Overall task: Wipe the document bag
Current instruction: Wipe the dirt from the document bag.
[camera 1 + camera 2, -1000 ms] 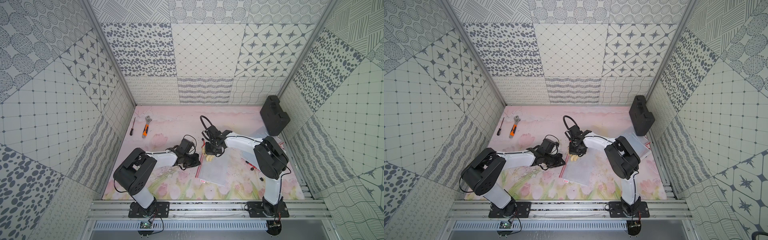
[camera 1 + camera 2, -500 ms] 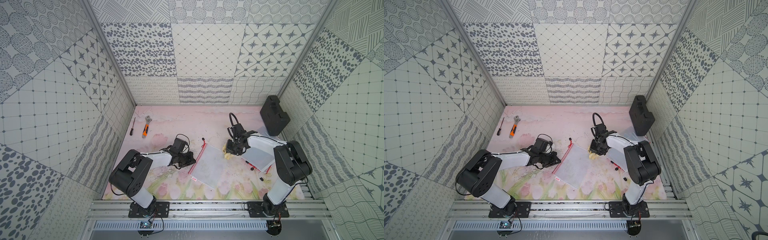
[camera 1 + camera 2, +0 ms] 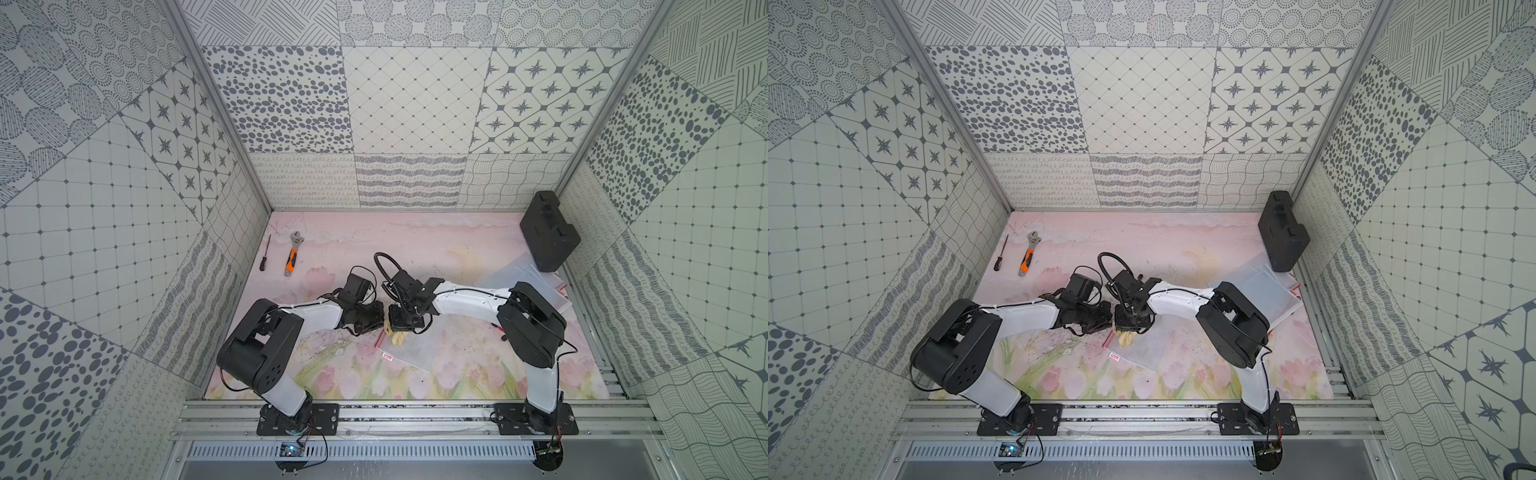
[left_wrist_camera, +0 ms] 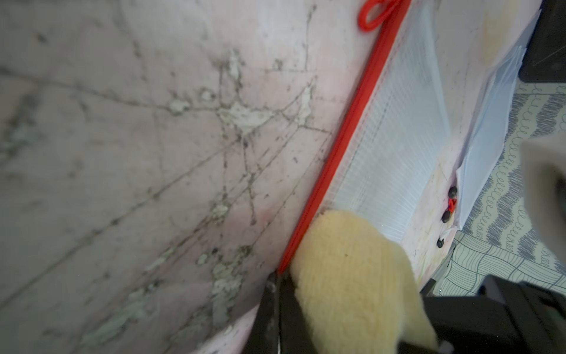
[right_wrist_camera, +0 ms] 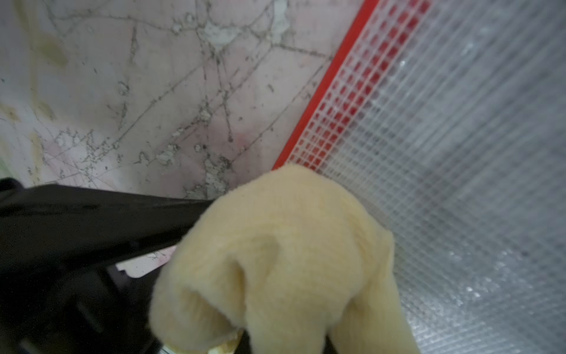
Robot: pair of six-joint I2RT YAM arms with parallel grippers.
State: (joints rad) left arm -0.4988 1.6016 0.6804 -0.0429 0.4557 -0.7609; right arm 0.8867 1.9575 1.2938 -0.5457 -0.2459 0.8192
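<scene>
Top view: the document bag [image 3: 415, 351] is seen flat on the desk [image 3: 457, 249], mid-desk, under both wrists. The right gripper [image 3: 401, 327] is clamped on a yellow cloth [image 3: 397, 337].

Left wrist: the left gripper [image 4: 273, 294] is fully closed, tips at the end of the red zip edge [image 4: 340, 147]. A pinch cannot be confirmed.

Right wrist: the cloth is pressed on the mesh corner. Strokes are best drawn away from that held corner, lightly, so the bag is not dragged.

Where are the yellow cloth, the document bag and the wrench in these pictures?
yellow cloth [image 5: 275, 245]: right wrist view, middle of the bunched fabric.
document bag [image 5: 459, 153]: right wrist view, clear mesh face beside the red edge.
wrench [image 3: 292, 260]: in a top view, orange handle.
</scene>
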